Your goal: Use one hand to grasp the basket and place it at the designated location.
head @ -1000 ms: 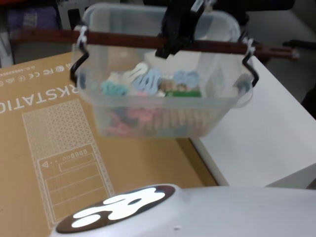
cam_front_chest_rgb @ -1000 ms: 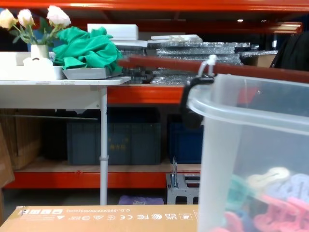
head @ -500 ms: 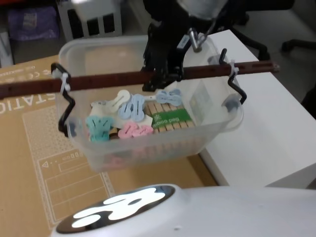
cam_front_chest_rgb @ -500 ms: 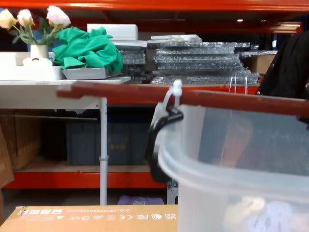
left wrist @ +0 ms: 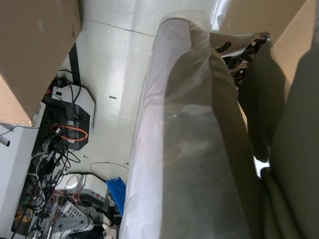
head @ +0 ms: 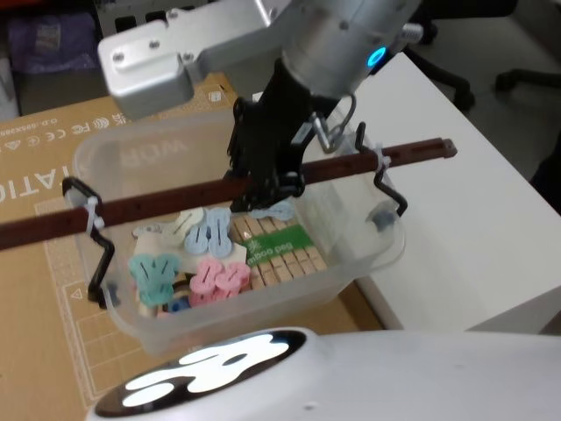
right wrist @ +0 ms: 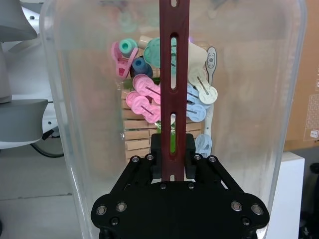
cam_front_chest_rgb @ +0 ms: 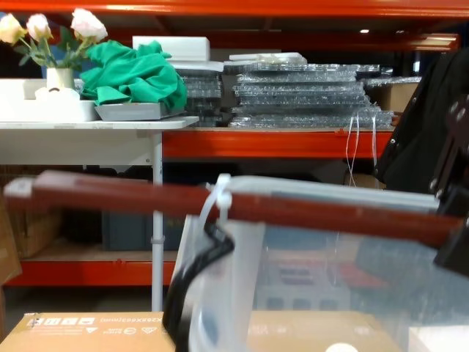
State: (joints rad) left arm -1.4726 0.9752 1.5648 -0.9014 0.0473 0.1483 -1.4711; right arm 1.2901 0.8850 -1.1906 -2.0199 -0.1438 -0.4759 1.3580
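Fingers [right wrist: 156,145] of the right gripper [head: 263,186] are closed tight on the reddish-brown bar handle [head: 166,203], near its mid-length. The basket [head: 289,294] hangs beneath, slightly tilted, over the right edge of the cardboard box [head: 35,289] and just beside the white table [head: 473,228]. Contents: pastel clothes pegs [head: 219,276] and a pack of wooden pegs [head: 280,254]. Orange shelving [cam_front_chest_rgb: 278,143] stands beyond.

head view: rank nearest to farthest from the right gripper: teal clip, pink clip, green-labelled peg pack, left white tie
1. green-labelled peg pack, just under the right gripper, mid basket
2. pink clip, to its left, nearer the robot
3. teal clip, toward the basket's left end
4. left white tie, on the handle at the far left
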